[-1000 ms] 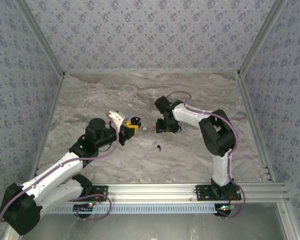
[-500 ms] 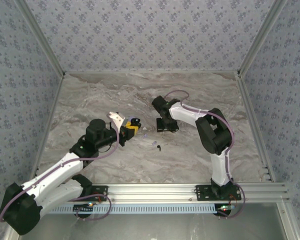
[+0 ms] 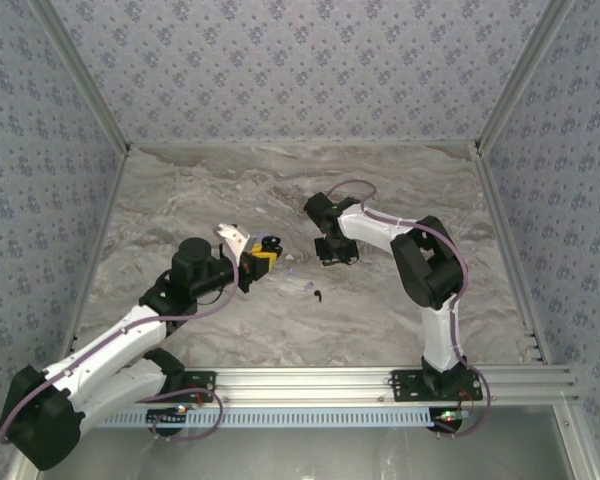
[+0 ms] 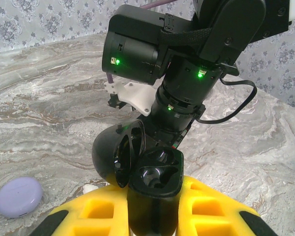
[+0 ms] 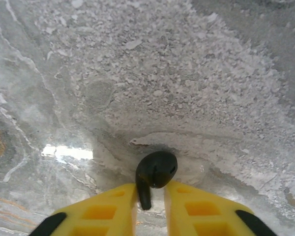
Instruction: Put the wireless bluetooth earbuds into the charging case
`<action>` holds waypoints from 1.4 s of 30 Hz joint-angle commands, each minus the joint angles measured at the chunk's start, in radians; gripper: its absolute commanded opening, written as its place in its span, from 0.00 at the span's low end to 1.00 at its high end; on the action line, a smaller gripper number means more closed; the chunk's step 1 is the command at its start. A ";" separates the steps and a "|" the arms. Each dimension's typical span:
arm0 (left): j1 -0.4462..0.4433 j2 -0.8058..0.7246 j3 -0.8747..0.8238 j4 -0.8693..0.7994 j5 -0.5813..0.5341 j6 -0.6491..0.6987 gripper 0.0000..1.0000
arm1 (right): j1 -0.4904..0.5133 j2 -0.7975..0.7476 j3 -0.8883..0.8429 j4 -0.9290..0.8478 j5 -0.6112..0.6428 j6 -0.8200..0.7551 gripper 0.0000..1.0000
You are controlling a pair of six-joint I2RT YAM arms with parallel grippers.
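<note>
The black earbud (image 5: 155,172), a glossy round bud on a short stem, sits with that stem between the right gripper's (image 5: 151,191) yellow pads. They have just closed in from half open, so it looks ready to grip on the veined marble tabletop (image 5: 137,73). The left gripper (image 4: 152,196) clamps the glossy black charging case (image 4: 155,174), its lid hinged open. A matte lilac case (image 4: 18,196) lies to its left.

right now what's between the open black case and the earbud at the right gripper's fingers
Marble table with a few small pale bits on it, in the top view, from the black case in the left gripper to the black earbud at the right gripper.
</note>
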 commanded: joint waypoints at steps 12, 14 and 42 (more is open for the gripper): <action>-0.008 -0.018 0.005 0.022 -0.004 0.004 0.15 | -0.028 -0.067 0.005 0.016 -0.075 -0.047 0.49; -0.008 -0.018 0.005 0.022 -0.005 0.004 0.16 | -0.042 -0.065 0.018 0.013 -0.088 -0.052 0.49; -0.009 -0.021 0.006 0.019 -0.008 0.004 0.16 | -0.085 0.055 0.107 -0.072 -0.137 -0.072 0.40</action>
